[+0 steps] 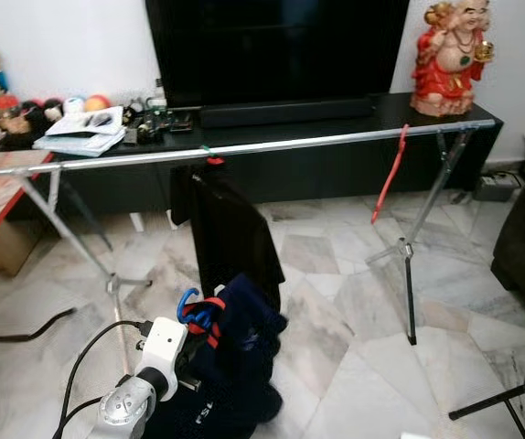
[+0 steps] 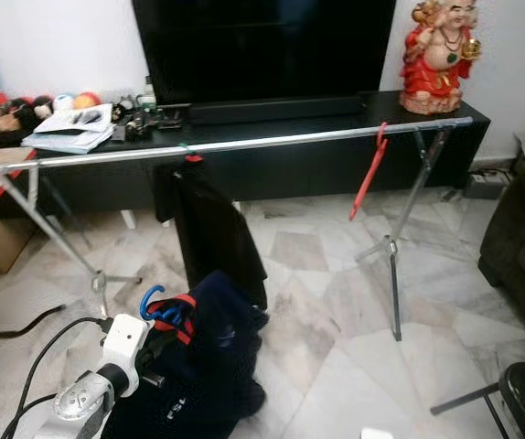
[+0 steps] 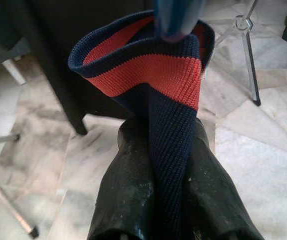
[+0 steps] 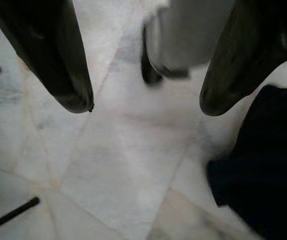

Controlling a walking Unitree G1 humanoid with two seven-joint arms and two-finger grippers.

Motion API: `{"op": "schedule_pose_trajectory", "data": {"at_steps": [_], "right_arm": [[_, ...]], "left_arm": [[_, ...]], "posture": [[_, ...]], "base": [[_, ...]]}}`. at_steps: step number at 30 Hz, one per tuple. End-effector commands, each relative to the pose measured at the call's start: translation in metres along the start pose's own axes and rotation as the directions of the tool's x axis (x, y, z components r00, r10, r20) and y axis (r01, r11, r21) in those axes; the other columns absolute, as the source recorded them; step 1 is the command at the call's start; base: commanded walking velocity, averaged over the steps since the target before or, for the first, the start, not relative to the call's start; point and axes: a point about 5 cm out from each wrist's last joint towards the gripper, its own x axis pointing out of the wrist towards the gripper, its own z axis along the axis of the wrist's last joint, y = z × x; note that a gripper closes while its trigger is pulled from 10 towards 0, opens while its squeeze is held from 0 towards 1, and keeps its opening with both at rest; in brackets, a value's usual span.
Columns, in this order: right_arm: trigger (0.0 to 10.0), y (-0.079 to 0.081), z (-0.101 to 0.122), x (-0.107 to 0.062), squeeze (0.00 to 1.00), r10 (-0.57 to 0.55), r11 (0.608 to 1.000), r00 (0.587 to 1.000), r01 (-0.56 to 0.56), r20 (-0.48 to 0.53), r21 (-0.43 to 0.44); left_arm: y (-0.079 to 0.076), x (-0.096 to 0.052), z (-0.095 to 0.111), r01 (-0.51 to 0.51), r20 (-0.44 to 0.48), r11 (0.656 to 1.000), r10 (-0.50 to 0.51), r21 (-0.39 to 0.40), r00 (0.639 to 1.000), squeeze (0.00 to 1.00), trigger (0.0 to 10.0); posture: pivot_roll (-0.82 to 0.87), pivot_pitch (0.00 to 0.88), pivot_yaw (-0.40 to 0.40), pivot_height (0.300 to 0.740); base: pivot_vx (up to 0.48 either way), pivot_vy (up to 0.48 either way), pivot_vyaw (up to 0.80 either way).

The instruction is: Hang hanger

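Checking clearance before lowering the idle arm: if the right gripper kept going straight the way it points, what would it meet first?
Probably the marble floor: the open right gripper points down at bare tiles, with the dark garment off to one side.

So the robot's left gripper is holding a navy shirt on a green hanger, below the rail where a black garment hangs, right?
Not quite: the hanger is blue, as the left eye view shows. The left gripper does hold the navy shirt below the rail, where a black garment hangs.
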Motion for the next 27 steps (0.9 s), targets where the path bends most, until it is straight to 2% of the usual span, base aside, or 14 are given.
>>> {"op": "schedule_pose_trajectory", "data": {"at_steps": [1, 2, 3, 6, 9, 13, 16, 17, 19, 27], "right_arm": [[10.0, -0.005, -0.001, 0.000, 0.00, -0.012, 1.000, 1.000, 0.012, -0.001, -0.006], [10.0, -0.005, -0.001, -0.001, 0.00, -0.013, 1.000, 1.000, 0.013, -0.003, -0.008], [10.0, -0.005, -0.001, -0.001, 0.00, -0.013, 1.000, 1.000, 0.013, -0.003, -0.008], [10.0, -0.006, -0.002, -0.001, 0.00, -0.017, 1.000, 1.000, 0.017, -0.005, -0.015], [10.0, -0.007, -0.002, -0.001, 0.00, -0.019, 1.000, 1.000, 0.019, -0.006, -0.011], [10.0, -0.009, 0.000, 0.000, 0.00, -0.018, 1.000, 1.000, 0.018, -0.001, -0.014], [10.0, -0.008, 0.001, 0.000, 0.00, -0.012, 1.000, 1.000, 0.012, 0.004, -0.024], [10.0, -0.007, 0.002, 0.000, 0.00, -0.008, 1.000, 1.000, 0.009, 0.007, -0.029], [10.0, -0.006, 0.002, 0.000, 0.00, -0.007, 1.000, 1.000, 0.007, 0.009, -0.029], [10.0, -0.005, 0.005, 0.001, 0.00, 0.000, 0.999, 1.000, 0.001, 0.018, -0.050]], "left_arm": [[0.006, -0.002, 0.006, -0.034, 0.035, 0.999, 0.035, -0.018, 0.999, 0.00, 10.0], [0.015, -0.008, 0.005, -0.072, 0.038, 0.997, 0.072, -0.009, 0.997, 0.00, 10.0], [0.015, -0.008, 0.005, -0.072, 0.038, 0.997, 0.072, -0.009, 0.997, 0.00, 10.0], [0.032, -0.027, -0.001, -0.158, 0.036, 0.987, 0.160, -0.040, 0.987, 0.00, 10.0], [0.037, -0.037, -0.007, -0.201, 0.017, 0.978, 0.203, -0.061, 0.979, 0.00, 10.0], [0.036, -0.046, -0.016, -0.219, -0.006, 0.974, 0.219, -0.063, 0.976, 0.00, 10.0], [0.028, -0.046, -0.014, -0.190, 0.009, 0.979, 0.191, -0.079, 0.982, 0.00, 10.0], [0.020, -0.044, -0.013, -0.150, 0.013, 0.986, 0.152, -0.070, 0.988, 0.00, 10.0], [0.016, -0.042, -0.012, -0.131, 0.008, 0.990, 0.132, -0.054, 0.991, 0.00, 10.0], [0.018, -0.040, -0.010, -0.167, 0.010, 0.983, 0.168, -0.072, 0.986, 0.00, 10.0]], "posture": [[-0.01, 0.000, 0.062, 0.740], [0.00, 0.000, 0.066, 0.740], [0.00, 0.000, 0.066, 0.740], [-0.01, 0.000, 0.065, 0.740], [0.00, 0.000, 0.059, 0.740], [0.00, 0.000, 0.054, 0.740], [0.01, 0.000, 0.052, 0.740], [0.01, 0.000, 0.051, 0.740], [0.01, 0.000, 0.051, 0.740], [0.01, 0.000, 0.050, 0.740]], "base": [[0.345, 0.000, 0.00], [0.345, 0.000, 0.00], [0.345, 0.000, 0.00], [0.345, 0.000, 0.00], [0.349, 0.000, 0.00], [0.350, 0.000, 0.00], [0.325, 0.000, 0.00], [0.000, 0.000, 0.00], [0.000, 0.000, 0.00], [0.000, 0.000, 0.00]]}}
